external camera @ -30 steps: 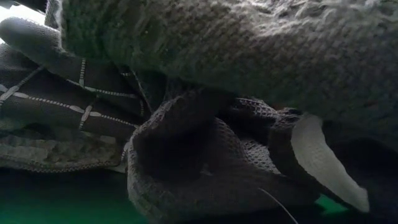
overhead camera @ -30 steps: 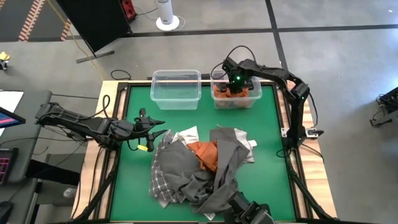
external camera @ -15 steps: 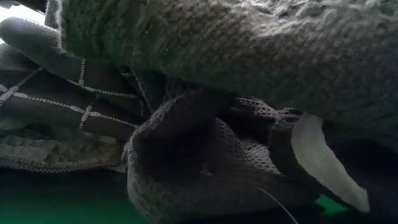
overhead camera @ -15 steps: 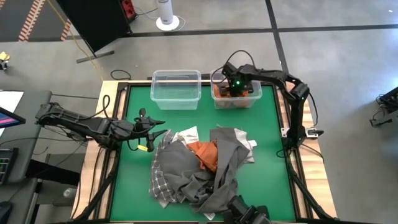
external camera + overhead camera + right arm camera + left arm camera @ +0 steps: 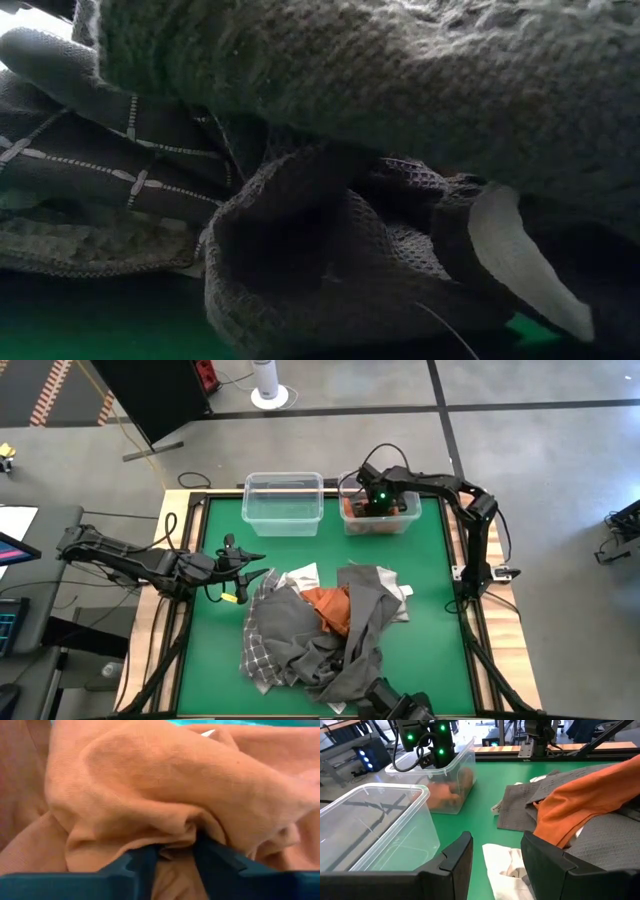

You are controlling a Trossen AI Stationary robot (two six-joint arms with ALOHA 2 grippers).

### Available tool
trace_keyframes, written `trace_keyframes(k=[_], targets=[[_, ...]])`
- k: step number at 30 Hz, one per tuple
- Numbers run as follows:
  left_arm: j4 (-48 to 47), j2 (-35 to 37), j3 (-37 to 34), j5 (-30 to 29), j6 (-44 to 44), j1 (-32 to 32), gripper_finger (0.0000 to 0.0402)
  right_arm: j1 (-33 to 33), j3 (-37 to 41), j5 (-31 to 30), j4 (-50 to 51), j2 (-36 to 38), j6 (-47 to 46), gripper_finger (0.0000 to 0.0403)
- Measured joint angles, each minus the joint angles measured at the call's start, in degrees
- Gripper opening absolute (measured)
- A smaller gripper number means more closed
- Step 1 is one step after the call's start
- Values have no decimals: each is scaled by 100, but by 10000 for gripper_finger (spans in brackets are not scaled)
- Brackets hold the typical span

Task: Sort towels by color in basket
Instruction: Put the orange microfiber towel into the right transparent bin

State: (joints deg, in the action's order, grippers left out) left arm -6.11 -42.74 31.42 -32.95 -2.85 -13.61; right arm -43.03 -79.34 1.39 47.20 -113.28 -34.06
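A heap of towels [image 5: 318, 630] lies mid-table: dark grey, light grey, white, a checked one [image 5: 258, 652] and an orange one [image 5: 328, 606] on top. My right gripper [image 5: 372, 502] is down inside the right clear bin [image 5: 412, 510], opening to let go of an orange towel [image 5: 150, 785] bunched between its fingers [image 5: 137, 865]. My left gripper [image 5: 250, 566] is open and empty at the heap's left edge, above a white towel [image 5: 506, 870]. The heap's orange towel [image 5: 585, 800] shows just beyond it. The low view is filled by a checked towel [image 5: 90, 150] and dark grey cloth [image 5: 320, 260].
An empty clear bin [image 5: 283, 503] stands at the back of the table, left of the right bin; it also shows in the left wrist view [image 5: 375, 830]. Bare green mat [image 5: 215, 650] lies left of the heap. The table's wooden rim [image 5: 180, 510] runs around the mat.
My right gripper has shifted a little to the left and lower inside the right bin with the orange cloth. The left arm and the heap have not moved.
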Motion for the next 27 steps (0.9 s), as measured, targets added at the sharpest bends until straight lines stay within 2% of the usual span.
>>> trace_keyframes(k=[7,12,19,22,27], targets=[[-8,0,0,1,-6,0,160,76,-934,-79,686,11,271,250],[-95,0,0,2,-67,0,160,105,-1881,-217,1511,18,450,257],[-103,0,0,4,-96,-2,160,242,-3137,-1003,2942,20,819,256],[-103,0,0,4,-103,-2,160,532,-3444,-1069,3180,80,1276,256],[-80,0,0,2,-148,-2,160,1526,-3522,-1068,2867,453,2135,256]])
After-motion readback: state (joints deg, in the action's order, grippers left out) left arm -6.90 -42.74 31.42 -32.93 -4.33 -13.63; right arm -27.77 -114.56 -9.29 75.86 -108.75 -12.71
